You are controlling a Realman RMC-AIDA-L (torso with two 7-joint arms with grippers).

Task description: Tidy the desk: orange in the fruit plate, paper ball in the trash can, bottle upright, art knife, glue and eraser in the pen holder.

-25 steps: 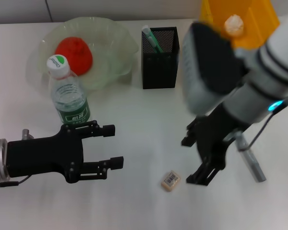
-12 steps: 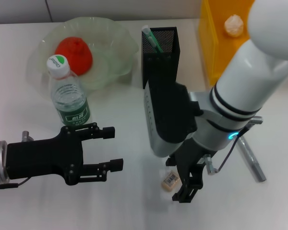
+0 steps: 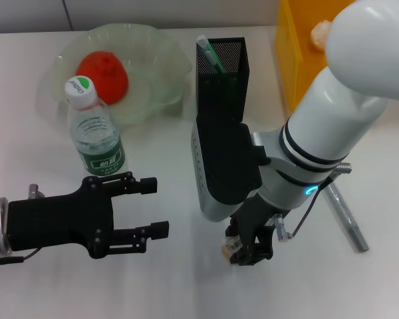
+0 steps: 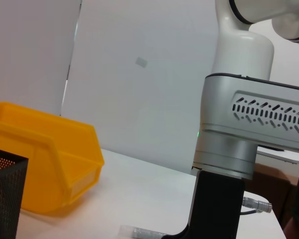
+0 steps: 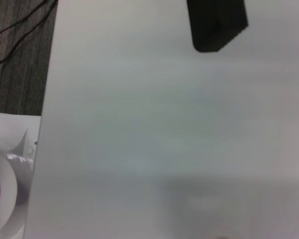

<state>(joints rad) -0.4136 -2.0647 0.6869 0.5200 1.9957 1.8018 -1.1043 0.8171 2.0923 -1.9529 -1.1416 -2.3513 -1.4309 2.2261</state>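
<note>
In the head view the orange (image 3: 102,73) lies in the pale green fruit plate (image 3: 161,53), and the bottle (image 3: 93,129) stands upright in front of it. The black mesh pen holder (image 3: 221,73) holds a green-and-white stick. The paper ball (image 3: 321,30) rests in the yellow trash can (image 3: 296,60). A grey art knife (image 3: 346,219) lies on the table at the right. My right gripper (image 3: 247,247) is down over the eraser (image 3: 229,248), which shows only as a small beige edge. My left gripper (image 3: 158,205) hovers open near the front left, holding nothing.
The white right arm (image 3: 332,126) leans across the middle of the table, hiding part of the trash can. The left wrist view shows the trash can (image 4: 45,164), the pen holder (image 4: 5,199) and the art knife (image 4: 142,232). The right wrist view shows bare tabletop.
My right arm has swung from the art knife's side toward the table's middle and lowered its gripper onto the eraser. The left arm has stayed still.
</note>
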